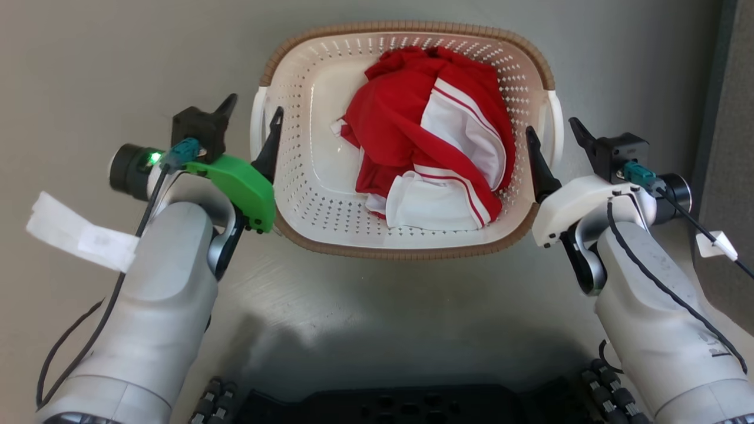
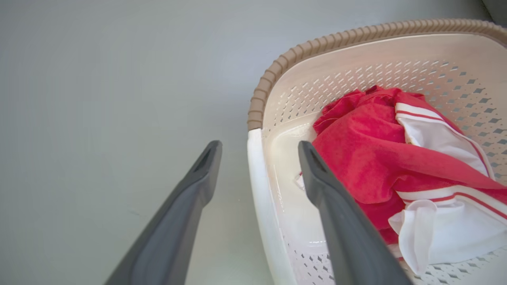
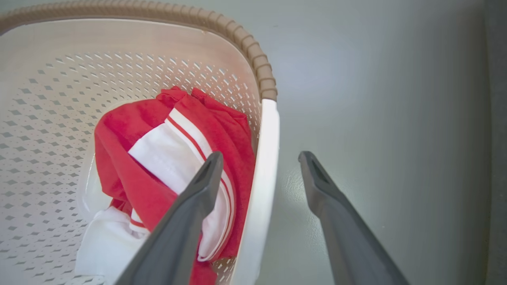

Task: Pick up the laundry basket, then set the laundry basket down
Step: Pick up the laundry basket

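The left gripper [image 1: 254, 108] stands spread wide over the left white handle [image 1: 255, 126] of the laundry basket [image 1: 406, 27], one dark finger inside the basket wall, the other outside it. The left wrist view shows the same gripper [image 2: 259, 144] with the handle [image 2: 257, 178] running between the two fingers and a gap on each side. Across the basket, the right gripper [image 1: 552, 126] is spread the same way over the second white handle [image 1: 557, 118]. In the right wrist view that gripper [image 3: 260, 155] straddles the handle [image 3: 263, 158] without closing on it.

The cream-white perforated basket [image 2: 277, 67] [image 3: 253, 51], edged in a brown woven-look rim, sits on the grey floor [image 1: 118, 59] between the two grippers. Inside it, between the two inner fingers, lies a crumpled heap of red-and-white clothing [image 1: 412, 129] [image 2: 368, 146] [image 3: 130, 170] with thin red stripes. How many pieces it holds cannot be told.

A green cover [image 1: 241, 185] sits on the left wrist, behind the fingers, and one green light [image 1: 154, 157] glows beside it. Two white tags can be counted: a paper tag [image 1: 82, 232] on the left forearm and a smaller tag [image 1: 716, 244] on the right arm's cable. No writing on either can be read.
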{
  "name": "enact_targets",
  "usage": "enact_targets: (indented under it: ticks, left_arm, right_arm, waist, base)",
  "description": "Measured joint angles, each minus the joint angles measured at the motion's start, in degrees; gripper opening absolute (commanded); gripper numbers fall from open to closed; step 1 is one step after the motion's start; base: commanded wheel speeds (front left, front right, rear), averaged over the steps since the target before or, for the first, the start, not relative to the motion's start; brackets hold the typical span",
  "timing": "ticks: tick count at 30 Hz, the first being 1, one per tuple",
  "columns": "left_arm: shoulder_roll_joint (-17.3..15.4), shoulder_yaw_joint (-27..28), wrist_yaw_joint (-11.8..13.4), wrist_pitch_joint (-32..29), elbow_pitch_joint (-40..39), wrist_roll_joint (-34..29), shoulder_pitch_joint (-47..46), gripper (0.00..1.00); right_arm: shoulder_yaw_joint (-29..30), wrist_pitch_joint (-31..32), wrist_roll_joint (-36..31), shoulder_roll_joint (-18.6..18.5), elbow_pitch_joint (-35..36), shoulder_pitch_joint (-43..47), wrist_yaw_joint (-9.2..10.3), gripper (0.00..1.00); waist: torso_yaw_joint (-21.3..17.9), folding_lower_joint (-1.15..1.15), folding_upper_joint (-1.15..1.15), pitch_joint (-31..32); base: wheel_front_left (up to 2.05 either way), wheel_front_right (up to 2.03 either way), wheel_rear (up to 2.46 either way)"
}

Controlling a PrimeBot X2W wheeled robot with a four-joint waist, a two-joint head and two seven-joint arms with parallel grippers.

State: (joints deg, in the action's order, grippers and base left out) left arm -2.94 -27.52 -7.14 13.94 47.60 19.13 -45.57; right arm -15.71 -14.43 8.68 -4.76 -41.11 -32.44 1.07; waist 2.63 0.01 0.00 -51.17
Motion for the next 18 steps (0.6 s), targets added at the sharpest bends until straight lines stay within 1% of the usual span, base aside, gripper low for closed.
enact_targets:
  ticks: [5, 8, 14, 15, 16, 18]
  left_arm:
    - [0.25, -2.46, -0.19, 0.31, 1.60, 1.81, -1.59, 1.00]
    - [0.25, -4.00, -0.19, 0.21, 2.88, 3.19, -2.05, 1.00]
    - [0.40, -4.34, -0.24, -1.56, 5.95, 6.76, -3.49, 1.00]
    - [0.42, -4.43, -0.24, -2.08, 6.35, 7.64, -3.77, 0.32]
    - [0.46, -4.38, -0.24, -2.12, 6.82, 8.27, -4.00, 0.00]
    - [0.47, -4.60, -0.24, -2.65, 7.44, 8.98, -4.30, 0.00]
  right_arm:
    - [-0.67, 0.00, 0.02, 0.51, -1.16, -1.44, -0.09, 1.00]
    - [-1.20, 0.00, 0.08, 0.69, -1.86, -2.33, -0.56, 1.00]
    - [-2.18, 0.00, 0.04, 0.73, -3.01, -3.70, -1.14, 1.00]
    - [-2.22, 0.00, 0.03, 0.75, -3.20, -3.91, -1.14, 0.22]
    - [-2.25, 0.00, 0.04, 0.76, -3.43, -4.07, -1.15, 0.00]
    - [-2.22, 0.00, 0.05, 0.75, -3.89, -4.36, -1.23, 0.00]
  waist:
    - [-0.46, 0.00, 0.00, -1.57]
    - [-0.82, 0.00, 0.00, -2.33]
    - [-1.34, 0.00, 0.00, -3.50]
    - [-1.39, 0.00, 0.00, -3.64]
    - [-1.42, 0.00, 0.00, -3.73]
    - [-1.40, 0.00, 0.00, -3.78]
  base:
    - [0.00, 0.00, 0.00]
    - [0.00, 0.00, 0.00]
    - [0.00, 0.00, 0.00]
    - [0.00, 0.00, 0.00]
    - [0.00, 0.00, 0.00]
    - [0.00, 0.00, 0.00]
